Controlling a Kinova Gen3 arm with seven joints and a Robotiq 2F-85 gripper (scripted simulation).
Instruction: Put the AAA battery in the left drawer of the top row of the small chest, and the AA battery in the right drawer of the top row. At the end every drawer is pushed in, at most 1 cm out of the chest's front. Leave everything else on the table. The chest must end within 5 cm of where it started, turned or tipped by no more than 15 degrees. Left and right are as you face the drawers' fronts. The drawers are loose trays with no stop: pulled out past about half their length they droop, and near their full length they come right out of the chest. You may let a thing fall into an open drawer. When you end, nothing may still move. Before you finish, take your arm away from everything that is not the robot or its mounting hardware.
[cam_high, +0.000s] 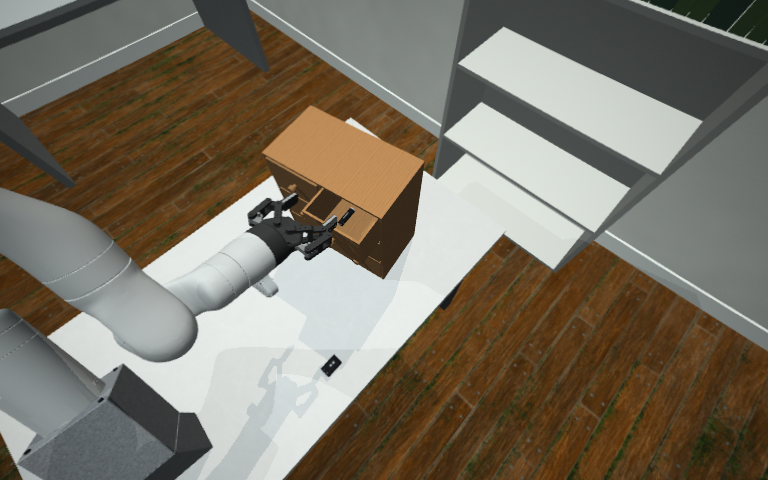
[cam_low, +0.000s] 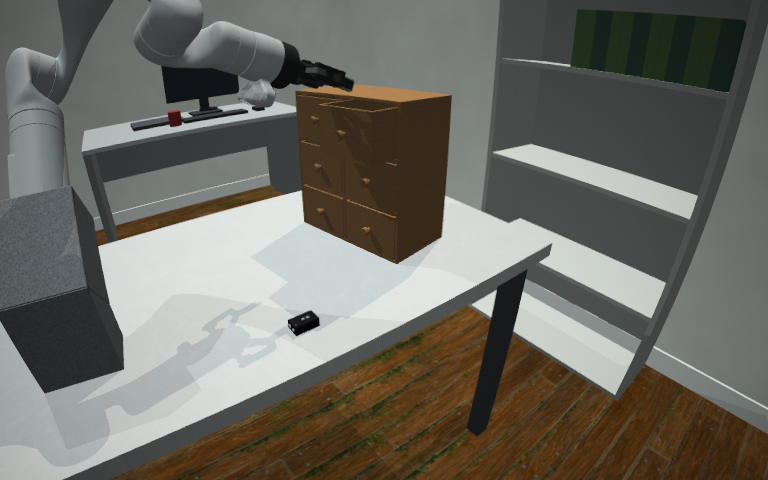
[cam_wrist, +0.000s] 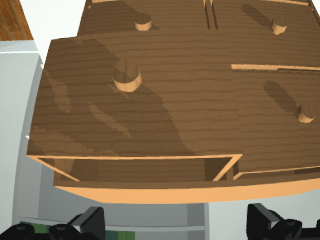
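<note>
Grey, speckled and blocky, the base (cam_high: 113, 441) (cam_low: 45, 254) stands on the white surface (cam_high: 458, 226) (cam_low: 198, 266), well to the left of the chest (cam_high: 342, 152) (cam_low: 421, 169) (cam_wrist: 200, 194). Behind and left of the chest is a desk (cam_low: 113, 133) with a red cup (cam_low: 175, 118) and a dark monitor (cam_low: 198, 84). The pale arm (cam_high: 243, 266) (cam_low: 237, 48) reaches from the left towards the chest's upper front.

In front of the chest, near the surface's edge, lies a small black block (cam_high: 331, 365) (cam_low: 303, 322) with light spots.

The claw (cam_high: 311, 211) (cam_low: 348, 84) (cam_wrist: 175, 223) is released, its fingers spread wide at about the height of the chest's top, with nothing between them.

On the chest, the left drawer of the top row (cam_low: 308, 113) (cam_wrist: 285, 140) sits slightly out; the right one (cam_high: 363, 232) (cam_low: 362, 124) (cam_wrist: 150, 115) is pulled partly out. From above, a dark battery (cam_high: 346, 216) shows within that right drawer's outline; whether it touches the drawer's floor, and whether it is AA or AAA, I can't tell.

Right of the chest stands a grey shelf unit (cam_high: 451, 101) (cam_low: 722, 141), with green books (cam_low: 656, 50) up high.
</note>
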